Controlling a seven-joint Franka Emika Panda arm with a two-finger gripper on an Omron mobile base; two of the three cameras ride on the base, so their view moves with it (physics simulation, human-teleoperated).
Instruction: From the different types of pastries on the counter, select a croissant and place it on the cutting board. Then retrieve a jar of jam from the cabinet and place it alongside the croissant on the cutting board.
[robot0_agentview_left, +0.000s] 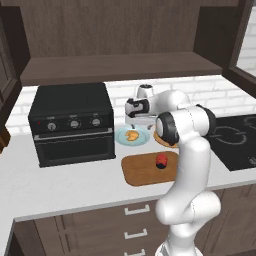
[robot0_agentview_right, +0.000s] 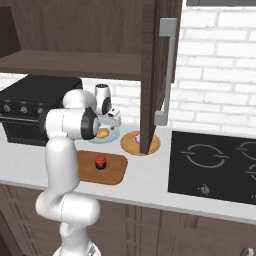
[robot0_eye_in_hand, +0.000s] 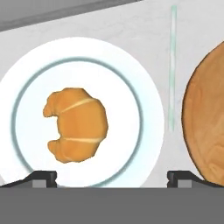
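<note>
So I'm looking at a white counter (robot0_agentview_left: 75, 185) with dark wooden drawer fronts under it, white brick wall behind, and a dark wooden cabinet (robot0_agentview_left: 120, 67) above with one wide shelf. Black countertop oven (robot0_agentview_left: 72, 124) sits at the left, black cooktop (robot0_agentview_right: 215, 167) is set into the counter at the right. From the right base view an open cabinet door (robot0_agentview_right: 155, 75) with a grey handle hangs down in front and cuts off part of the round wooden plate (robot0_agentview_right: 131, 145); a pink-frosted pastry (robot0_agentview_right: 137, 137) on that plate is just visible at the door's edge, too small to make out further. The croissant (robot0_eye_in_hand: 76, 124) lies on a white plate (robot0_eye_in_hand: 144, 109) with a blue-grey ring, near the middle, just beside the wooden plate. The cutting board (robot0_agentview_left: 142, 170) is in front of both plates, nearer the counter edge, and a red jar (robot0_agentview_left: 161, 160) with a dark base stands on it. The croissant is not on the board. The gripper (robot0_eye_in_hand: 113, 177) hangs over the white plate, tips spread wide apart with nothing between them, the croissant off toward the left tip in the hand view. From the base views the arm's own links hide most of the fingers, so height above the plate I can't tell. The small white and dark shape by the wall is part of the arm itself.
</note>
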